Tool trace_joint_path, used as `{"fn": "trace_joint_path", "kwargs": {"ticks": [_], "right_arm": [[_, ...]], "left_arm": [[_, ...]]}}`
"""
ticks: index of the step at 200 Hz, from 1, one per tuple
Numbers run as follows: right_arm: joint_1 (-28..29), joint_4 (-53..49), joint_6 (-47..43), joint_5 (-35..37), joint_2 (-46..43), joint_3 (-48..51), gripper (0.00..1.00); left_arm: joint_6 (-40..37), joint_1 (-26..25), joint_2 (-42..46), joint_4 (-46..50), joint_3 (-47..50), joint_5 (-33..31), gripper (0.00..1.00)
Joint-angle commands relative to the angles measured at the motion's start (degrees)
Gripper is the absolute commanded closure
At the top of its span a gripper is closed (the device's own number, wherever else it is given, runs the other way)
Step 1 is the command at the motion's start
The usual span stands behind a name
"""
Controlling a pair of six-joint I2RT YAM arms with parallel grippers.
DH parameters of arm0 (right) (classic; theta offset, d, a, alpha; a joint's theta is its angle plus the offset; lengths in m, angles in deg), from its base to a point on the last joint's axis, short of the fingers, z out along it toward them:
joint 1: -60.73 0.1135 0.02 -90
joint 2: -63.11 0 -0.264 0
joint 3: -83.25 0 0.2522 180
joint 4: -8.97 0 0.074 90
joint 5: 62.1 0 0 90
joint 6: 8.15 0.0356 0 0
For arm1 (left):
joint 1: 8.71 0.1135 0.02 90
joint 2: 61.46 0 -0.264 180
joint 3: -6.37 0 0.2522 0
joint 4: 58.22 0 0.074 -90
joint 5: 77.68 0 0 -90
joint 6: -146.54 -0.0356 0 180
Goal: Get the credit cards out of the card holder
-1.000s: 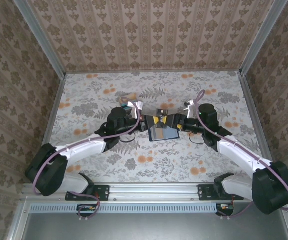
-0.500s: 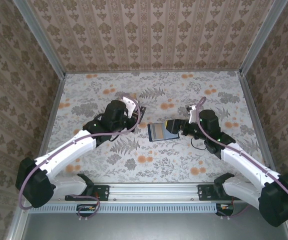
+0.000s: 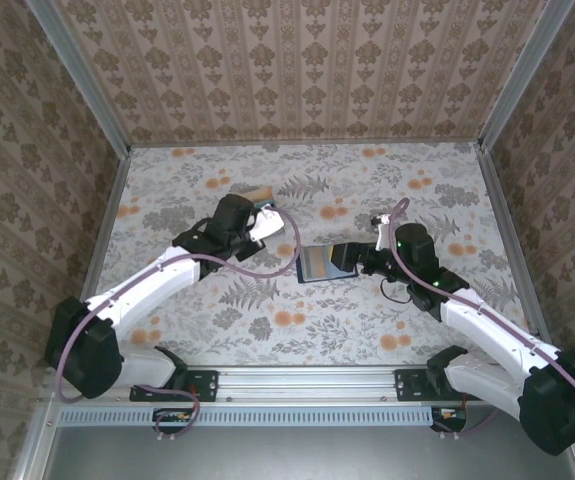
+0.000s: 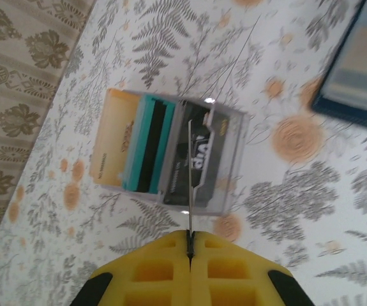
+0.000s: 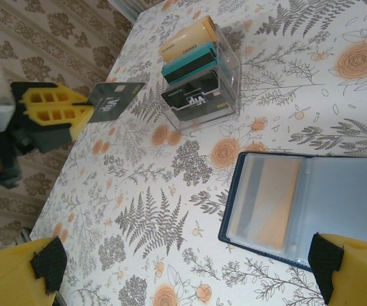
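Note left gripper [image 4: 189, 245] clamped on a dark grey credit card [image 4: 190, 185], held edge-on near the clear card rack [image 4: 231, 159] and its other cards [image 4: 142, 146]. Compare one second back: then at the card holder [image 3: 319, 263], now swung away left toward the rack. See right gripper [image 3: 360, 257], fingers spread wide, just beside the card holder's right edge; card holder lying open and flat, a tan card [image 5: 276, 204] in its inner pocket
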Motion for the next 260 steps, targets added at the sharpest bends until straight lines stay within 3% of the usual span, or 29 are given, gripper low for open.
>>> {"fn": "trace_joint_path", "kwargs": {"ticks": [1, 96, 225, 245, 260], "right_arm": [[0.4, -0.4, -1.2, 1.5, -1.0, 0.7, 0.00], [0.4, -0.4, -1.1, 1.9, 1.1, 0.4, 0.00], [0.4, -0.7, -1.4, 2.6, 1.8, 0.4, 0.00], [0.4, -0.7, -1.3, 2.6, 1.9, 0.4, 0.00], [0.4, -0.7, -1.4, 2.6, 1.9, 0.4, 0.00]], "left_arm": [[-7.9, 1.3, -2.8, -1.8, -2.0, 1.1, 1.00], [-11.8, 2.2, -15.7, -2.2, -8.7, 0.9, 1.00], [-7.5, 4.1, -23.7, -0.3, -13.5, 3.5, 1.00], [-6.6, 4.6, -24.5, 0.6, -14.3, 3.9, 0.91], [-6.3, 4.7, -25.1, 0.8, -14.7, 4.0, 0.90]]}}
